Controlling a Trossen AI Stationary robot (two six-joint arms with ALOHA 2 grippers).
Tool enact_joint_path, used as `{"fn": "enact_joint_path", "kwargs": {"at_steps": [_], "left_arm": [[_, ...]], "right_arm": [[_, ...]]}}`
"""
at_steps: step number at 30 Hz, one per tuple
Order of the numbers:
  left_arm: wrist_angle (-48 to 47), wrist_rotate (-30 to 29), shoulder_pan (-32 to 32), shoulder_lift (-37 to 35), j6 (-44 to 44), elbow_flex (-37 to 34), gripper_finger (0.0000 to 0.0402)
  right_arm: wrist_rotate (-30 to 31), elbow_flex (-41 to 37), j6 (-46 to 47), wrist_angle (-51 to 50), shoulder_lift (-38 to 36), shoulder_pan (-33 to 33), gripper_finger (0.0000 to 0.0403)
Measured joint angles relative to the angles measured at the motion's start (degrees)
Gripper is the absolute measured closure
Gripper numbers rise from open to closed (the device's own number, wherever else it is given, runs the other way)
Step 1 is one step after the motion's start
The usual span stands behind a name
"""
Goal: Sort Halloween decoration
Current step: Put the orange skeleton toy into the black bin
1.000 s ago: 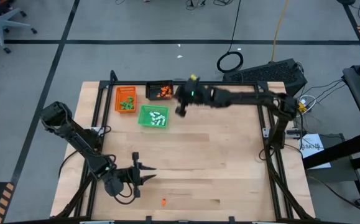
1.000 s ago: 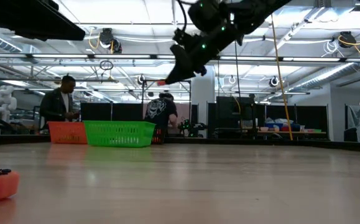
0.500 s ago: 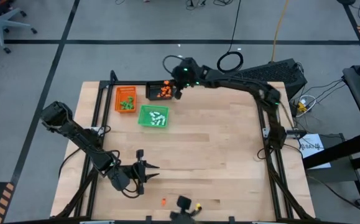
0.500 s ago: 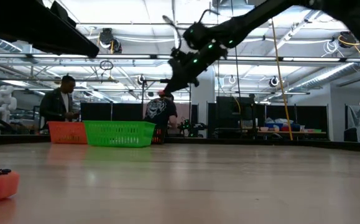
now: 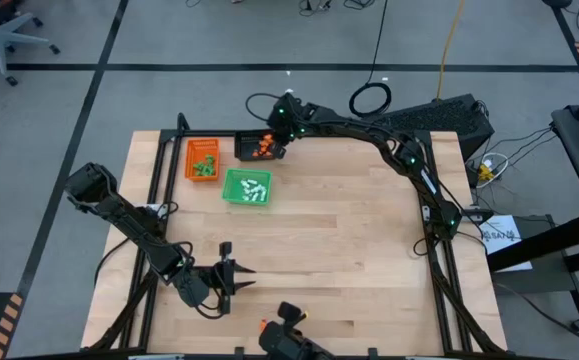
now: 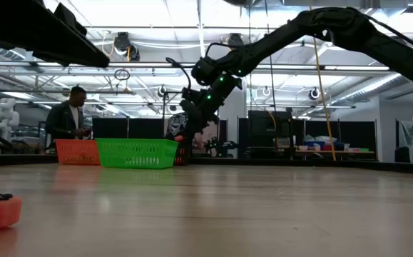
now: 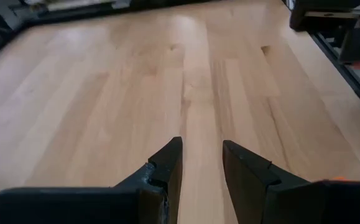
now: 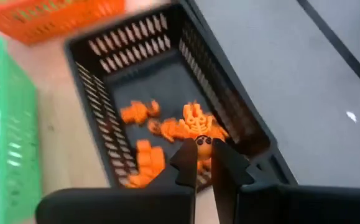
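Observation:
My right gripper (image 8: 203, 153) hangs over the black tray (image 5: 245, 148) at the table's far left, shut on a small orange piece of the Halloween decoration. More orange pieces (image 8: 143, 138) lie on that tray's floor. Green pieces (image 5: 205, 166) lie in the orange tray (image 5: 191, 150), and white pieces (image 5: 253, 187) in the green tray (image 5: 231, 194). One orange piece (image 5: 264, 325) lies on the table by the near edge. My left gripper (image 5: 241, 279) hovers open over bare wood at the near left, nothing between its fingers (image 7: 167, 168). My right gripper pinches the small orange piece (image 8: 203, 142) between its two fingertips. The fingers slant down from the table's right side. The piece is lifted clear, above the black tray's inside (image 8: 167, 93).
The three trays stand close together at the far left. A metal frame (image 5: 155, 180) runs along the table's left and right sides. A dark shape (image 5: 289, 338) shows at the near edge. Wide bare wood (image 5: 349, 240) fills the middle and right. People stand in the room behind.
My right gripper, still shut on the orange piece, has travelled from beside the green tray toward the table's far left and sunk, and now hangs over the black tray.

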Motion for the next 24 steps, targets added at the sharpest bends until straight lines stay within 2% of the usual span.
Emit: {"fn": "enact_joint_path", "kwargs": {"at_steps": [8, 16, 20, 24], "left_arm": [[-1.5, 0.9, 0.0, 0.0, -3.3, 0.0, 0.0288], [-1.3, 1.2, 0.0, 0.0, -3.6, 0.0, 0.0288], [-1.3, 4.4, -0.2, 0.0, -4.9, 0.0, 0.0288], [-0.8, 5.5, -0.8, 1.2, -6.4, 0.0, 0.0288]], "right_arm": [[0.9, 0.0, 2.5, -3.8, 0.0, 1.2, 0.0383], [6.7, 0.0, 2.6, -6.1, -0.7, 3.6, 0.0297], [6.7, 0.0, 3.5, -9.1, -4.0, 5.0, 0.0260], [6.7, 0.0, 4.2, -15.7, -9.3, 7.8, 0.0242]]}}
